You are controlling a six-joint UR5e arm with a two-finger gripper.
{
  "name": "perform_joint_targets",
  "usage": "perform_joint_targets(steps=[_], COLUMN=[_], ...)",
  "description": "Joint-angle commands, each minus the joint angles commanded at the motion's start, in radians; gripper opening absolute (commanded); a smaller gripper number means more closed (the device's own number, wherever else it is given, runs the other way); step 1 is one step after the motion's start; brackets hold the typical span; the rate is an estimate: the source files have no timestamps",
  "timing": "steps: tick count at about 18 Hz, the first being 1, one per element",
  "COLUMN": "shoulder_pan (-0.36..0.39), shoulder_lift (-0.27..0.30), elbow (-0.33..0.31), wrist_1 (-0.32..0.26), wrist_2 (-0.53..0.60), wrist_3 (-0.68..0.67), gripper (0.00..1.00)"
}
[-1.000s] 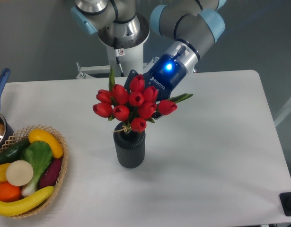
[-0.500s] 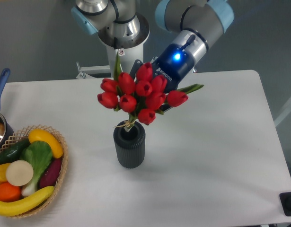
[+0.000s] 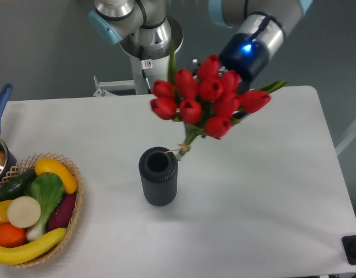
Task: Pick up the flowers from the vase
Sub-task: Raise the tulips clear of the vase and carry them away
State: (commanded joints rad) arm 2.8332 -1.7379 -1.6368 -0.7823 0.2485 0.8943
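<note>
Camera view: flowers (image 3: 208,99) tilted, stems down-left toward vase (image 3: 158,176), buds up-right; gripper (image 3: 238,87) grip not discernible.

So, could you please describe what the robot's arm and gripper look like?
The arm has silver-grey segments with light blue joint caps and a white base column bearing a small label. The gripper is mostly hidden; its dark wrist shows a glowing blue light under a silver ring.

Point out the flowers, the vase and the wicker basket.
flowers (image 3: 209,98): fixed camera, a middle red bud.
vase (image 3: 158,184): fixed camera, ribbed front wall.
wicker basket (image 3: 78,204): fixed camera, right rim.
</note>
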Motion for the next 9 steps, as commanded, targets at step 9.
perform_joint_targets(steps=[9], shoulder_pan=[0.098], shoulder_lift=[-0.064], elbow=[0.022], wrist_1=[0.002], wrist_2=[0.008], wrist_3=[0.101], gripper=[0.52])
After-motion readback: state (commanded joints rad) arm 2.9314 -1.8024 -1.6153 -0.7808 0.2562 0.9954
